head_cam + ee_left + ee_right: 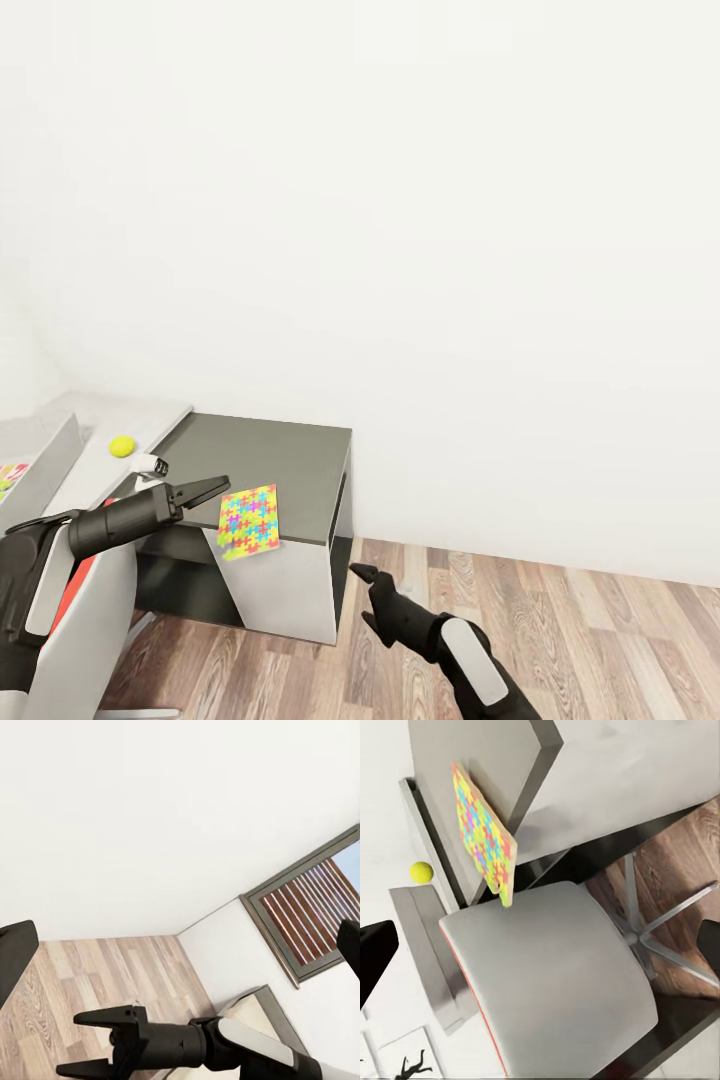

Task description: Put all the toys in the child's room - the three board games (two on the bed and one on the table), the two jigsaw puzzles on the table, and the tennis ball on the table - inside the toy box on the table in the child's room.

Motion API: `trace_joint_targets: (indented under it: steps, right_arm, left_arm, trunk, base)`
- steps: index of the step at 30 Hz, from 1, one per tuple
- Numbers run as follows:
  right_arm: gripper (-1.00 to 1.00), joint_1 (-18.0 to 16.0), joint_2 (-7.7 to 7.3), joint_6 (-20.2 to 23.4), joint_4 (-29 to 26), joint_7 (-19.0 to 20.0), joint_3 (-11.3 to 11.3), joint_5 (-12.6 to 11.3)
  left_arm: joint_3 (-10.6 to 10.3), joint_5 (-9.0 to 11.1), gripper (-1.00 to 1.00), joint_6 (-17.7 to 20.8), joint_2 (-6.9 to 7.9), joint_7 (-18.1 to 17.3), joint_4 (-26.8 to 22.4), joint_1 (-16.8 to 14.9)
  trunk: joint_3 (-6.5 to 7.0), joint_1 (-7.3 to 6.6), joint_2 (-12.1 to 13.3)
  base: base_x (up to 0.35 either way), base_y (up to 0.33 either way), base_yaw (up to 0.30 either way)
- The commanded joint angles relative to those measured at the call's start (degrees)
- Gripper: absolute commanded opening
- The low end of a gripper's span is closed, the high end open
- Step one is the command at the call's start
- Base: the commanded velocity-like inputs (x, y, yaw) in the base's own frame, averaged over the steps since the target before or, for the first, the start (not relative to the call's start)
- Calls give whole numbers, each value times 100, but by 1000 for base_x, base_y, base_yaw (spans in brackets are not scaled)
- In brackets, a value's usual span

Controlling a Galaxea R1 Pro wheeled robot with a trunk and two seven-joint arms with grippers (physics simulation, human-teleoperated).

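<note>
Multicoloured jigsaw puzzle overhangs the cabinet; no writing legible.

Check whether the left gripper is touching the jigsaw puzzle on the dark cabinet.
Cannot tell. In the head view the left gripper has its tips right at the jigsaw puzzle edge, with no clear gap or contact. The right wrist view shows the puzzle overhanging the cabinet edge.

The dark grey cabinet top is looking matt and smooth, the floor is showing grained wood planks, the jigsaw puzzle is appearing flat-printed, and the chair back is reading as smooth grey plastic.
</note>
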Motion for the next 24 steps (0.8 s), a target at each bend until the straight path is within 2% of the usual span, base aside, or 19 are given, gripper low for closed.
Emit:
trace_joint_targets:
  steps: [1, 4, 8, 20, 24]
  right_arm:
    - [100, -3, 0, 14, 3, 20, 25, -69]
    - [100, 19, 0, 12, 0, 31, 65, -347]
    - [100, 44, 0, 4, -6, 37, 98, -554]
    - [100, 52, 0, -6, -8, 45, 91, -635]
    - [100, 52, 0, -4, -8, 41, 91, -636]
  left_arm:
    - [1, 13, 100, 45, 0, -8, -1, -4]
    - [-2, 15, 100, 45, 0, -8, -1, -4]
    - [-2, 13, 100, 45, -1, -8, -1, -4]
    - [-8, 13, 100, 45, -1, -8, -1, -4]
    - [-8, 13, 100, 45, -1, -8, -1, -4]
  trunk:
    - [-10, 2, -9]
    - [-10, 2, -9]
    - [-10, 2, -9]
    - [-9, 2, -9]
    - [1, 2, -9]
  base:
    - [0, 0, 0]
    - [0, 0, 0]
    - [0, 0, 0]
    - [0, 0, 1]
    - [0, 0, 130]
